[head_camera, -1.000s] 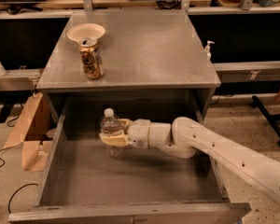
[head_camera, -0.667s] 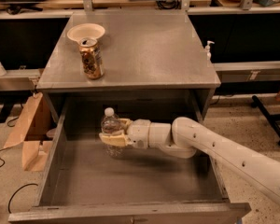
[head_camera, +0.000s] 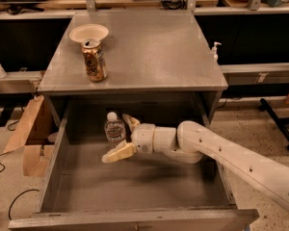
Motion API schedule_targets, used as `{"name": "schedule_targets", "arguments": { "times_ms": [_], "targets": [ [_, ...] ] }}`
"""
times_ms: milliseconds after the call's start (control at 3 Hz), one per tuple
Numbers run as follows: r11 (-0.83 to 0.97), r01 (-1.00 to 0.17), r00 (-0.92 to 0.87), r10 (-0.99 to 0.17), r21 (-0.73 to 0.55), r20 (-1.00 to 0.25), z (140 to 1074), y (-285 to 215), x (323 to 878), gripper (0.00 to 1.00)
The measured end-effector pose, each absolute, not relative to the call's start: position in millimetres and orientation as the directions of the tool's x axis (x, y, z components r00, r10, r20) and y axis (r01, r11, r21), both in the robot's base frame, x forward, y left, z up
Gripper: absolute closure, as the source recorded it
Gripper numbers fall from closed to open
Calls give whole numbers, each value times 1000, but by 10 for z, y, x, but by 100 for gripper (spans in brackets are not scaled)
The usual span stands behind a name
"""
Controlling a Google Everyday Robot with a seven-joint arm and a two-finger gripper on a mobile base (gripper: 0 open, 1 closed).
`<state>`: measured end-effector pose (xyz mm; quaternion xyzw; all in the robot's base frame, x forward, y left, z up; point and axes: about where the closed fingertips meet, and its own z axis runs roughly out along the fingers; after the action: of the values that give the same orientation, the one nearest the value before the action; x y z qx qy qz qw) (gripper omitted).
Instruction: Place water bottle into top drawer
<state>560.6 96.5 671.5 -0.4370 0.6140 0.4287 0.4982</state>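
The water bottle [head_camera: 114,128], clear plastic with a white cap, stands upright in the open top drawer [head_camera: 135,186], toward its back left. My gripper [head_camera: 116,138] reaches into the drawer from the right. It is open, with one finger [head_camera: 119,152] in front of the bottle and the other [head_camera: 131,122] behind it. The bottle sits in the gap near the fingertips. I cannot tell if a finger still touches it.
A brown-gold drink can [head_camera: 94,60] and a white paper bowl [head_camera: 88,32] sit on the cabinet top [head_camera: 154,52]. A small white pump dispenser [head_camera: 215,50] stands behind the right edge. Cardboard [head_camera: 30,134] leans at the drawer's left.
The gripper was shut on the bottle before. Its fingers have now spread apart and the bottle stands on its own in the drawer.
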Motion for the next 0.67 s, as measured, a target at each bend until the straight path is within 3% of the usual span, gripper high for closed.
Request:
{"name": "schedule_targets", "arguments": {
  "times_ms": [667],
  "targets": [
    [258,-962,-126,-113,93,-986,6865,742,5562,0]
  ]
}}
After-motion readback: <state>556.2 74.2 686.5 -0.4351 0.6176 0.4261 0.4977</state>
